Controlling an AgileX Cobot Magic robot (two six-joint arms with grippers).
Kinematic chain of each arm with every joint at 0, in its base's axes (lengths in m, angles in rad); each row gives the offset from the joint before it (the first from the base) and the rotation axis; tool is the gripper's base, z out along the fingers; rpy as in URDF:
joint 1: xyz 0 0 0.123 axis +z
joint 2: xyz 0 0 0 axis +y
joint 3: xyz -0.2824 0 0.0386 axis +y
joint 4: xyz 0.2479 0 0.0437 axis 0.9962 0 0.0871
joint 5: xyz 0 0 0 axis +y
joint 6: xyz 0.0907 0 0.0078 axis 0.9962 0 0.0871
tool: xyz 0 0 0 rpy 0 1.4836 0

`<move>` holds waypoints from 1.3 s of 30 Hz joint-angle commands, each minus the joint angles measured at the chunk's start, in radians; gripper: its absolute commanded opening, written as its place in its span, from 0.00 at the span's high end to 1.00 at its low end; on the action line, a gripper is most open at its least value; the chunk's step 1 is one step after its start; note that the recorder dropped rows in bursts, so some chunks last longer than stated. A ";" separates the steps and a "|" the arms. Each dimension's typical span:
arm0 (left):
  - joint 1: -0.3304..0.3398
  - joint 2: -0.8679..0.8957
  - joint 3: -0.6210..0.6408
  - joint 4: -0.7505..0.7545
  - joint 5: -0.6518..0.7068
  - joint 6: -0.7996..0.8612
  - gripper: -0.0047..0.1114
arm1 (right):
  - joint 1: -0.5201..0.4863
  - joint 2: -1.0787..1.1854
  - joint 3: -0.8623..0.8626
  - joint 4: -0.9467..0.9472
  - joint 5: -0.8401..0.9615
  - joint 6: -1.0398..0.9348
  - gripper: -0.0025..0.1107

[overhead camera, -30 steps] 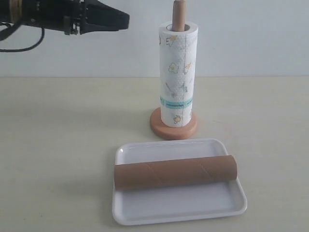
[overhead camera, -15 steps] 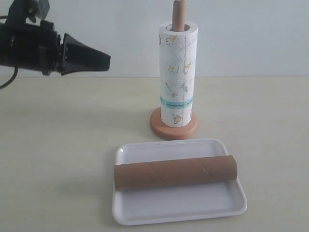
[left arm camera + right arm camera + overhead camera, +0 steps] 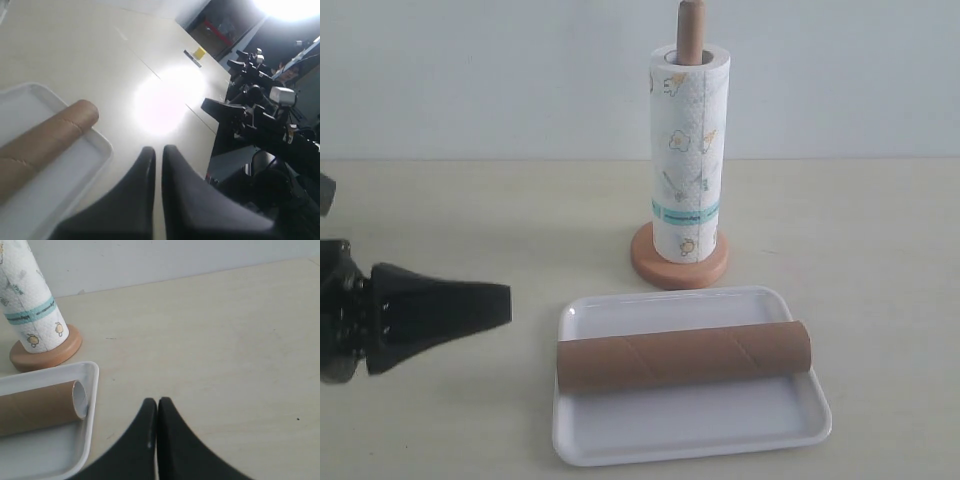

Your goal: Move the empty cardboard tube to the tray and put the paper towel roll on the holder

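The empty cardboard tube (image 3: 684, 356) is seen lying across the tray (image 3: 690, 430). The paper towel roll (image 3: 687, 150) is threaded upright on the holder (image 3: 680, 268). The left pincer (image 3: 505, 305) and right pincer (image 3: 157, 402) are pressed closed, empty; the left seems raised off the surface (image 3: 870, 250).

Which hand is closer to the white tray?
Left, probably: the left hand sits just left of the tray; the right hand lies beyond its right end, outside the exterior view.

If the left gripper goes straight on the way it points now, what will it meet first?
Probably nothing but bare table: in its wrist view the shut left gripper points past the tray and the cardboard tube, which lie to one side. Depth is unclear.
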 commanded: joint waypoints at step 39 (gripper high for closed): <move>0.001 -1.095 0.397 -0.630 0.382 0.082 0.92 | -0.002 -0.005 -0.001 -0.005 -0.009 -0.005 0.98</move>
